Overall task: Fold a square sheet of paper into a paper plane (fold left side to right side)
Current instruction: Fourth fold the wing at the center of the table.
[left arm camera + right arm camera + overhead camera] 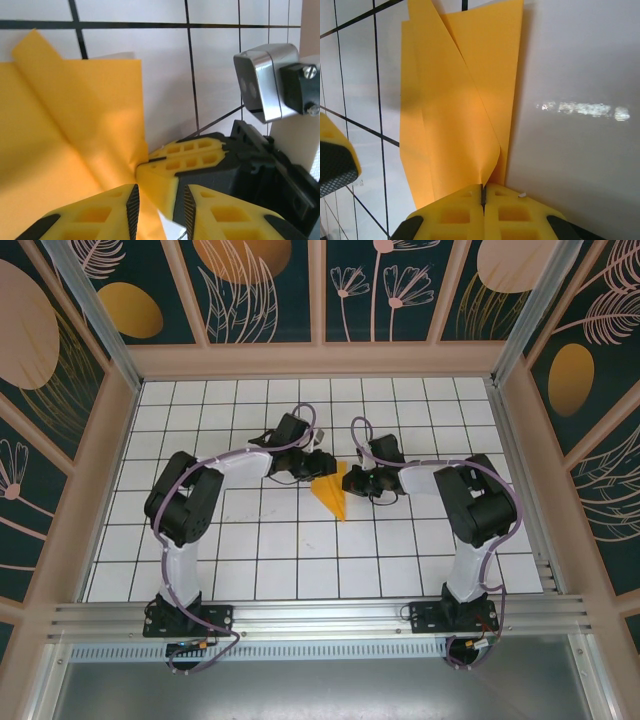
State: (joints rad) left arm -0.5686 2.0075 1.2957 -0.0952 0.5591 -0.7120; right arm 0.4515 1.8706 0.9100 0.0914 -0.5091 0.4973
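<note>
1. Closest to the overhead camera, an aluminium rail (320, 615) carries both arm bases at the near edge of the counter (300, 560), which is white tile with a black grid.
2. Left arm (185, 505) and right arm (480, 505) bend inward and meet near the counter's middle.
3. Between them lies the orange paper plane (332, 495), a creased, pointed wedge with its tip toward the bases.
4. Right tool (483, 192) is clenched on a raised crease of the plane, its yellow fingers (515, 210) pressed together.
5. Left tool (160, 196) is released, its jaws slightly apart, with the plane's edge and a right finger between them.
</note>
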